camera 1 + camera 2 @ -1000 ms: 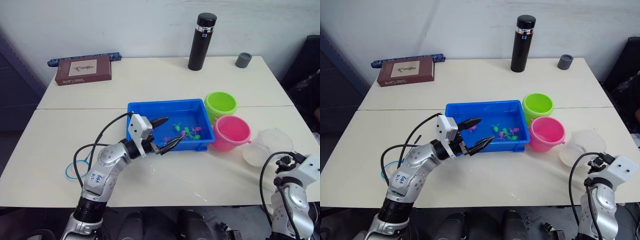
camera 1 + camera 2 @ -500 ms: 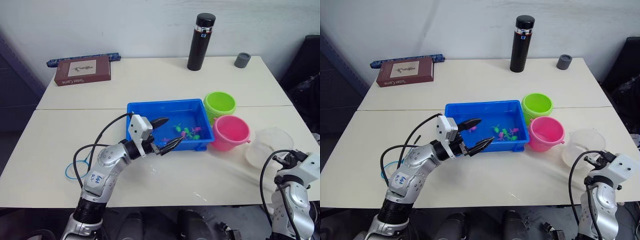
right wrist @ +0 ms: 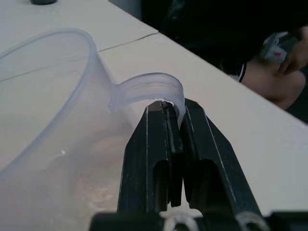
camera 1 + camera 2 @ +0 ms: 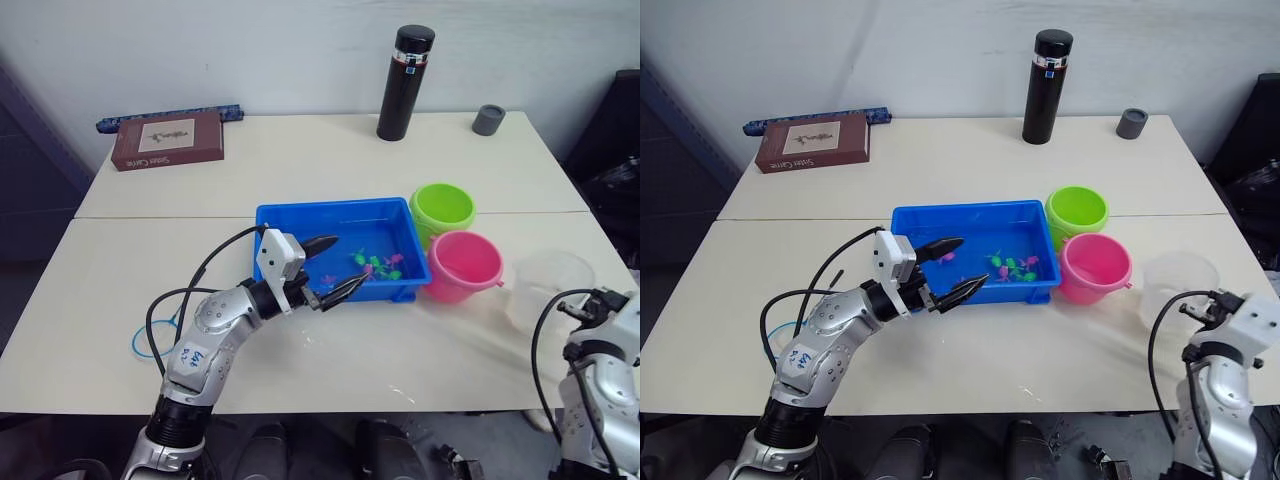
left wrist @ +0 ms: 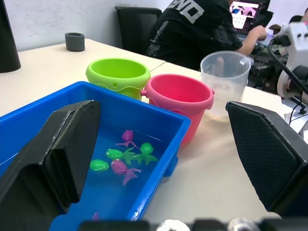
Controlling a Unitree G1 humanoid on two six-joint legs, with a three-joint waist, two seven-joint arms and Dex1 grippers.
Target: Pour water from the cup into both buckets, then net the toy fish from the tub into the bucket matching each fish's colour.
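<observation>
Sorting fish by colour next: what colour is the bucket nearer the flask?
Lime green bucket, clearest in the left wrist view.

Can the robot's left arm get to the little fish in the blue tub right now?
Probably yes. The left gripper hangs open over the near left part of the tub, and the toy fish lie uncovered just beyond.
</observation>
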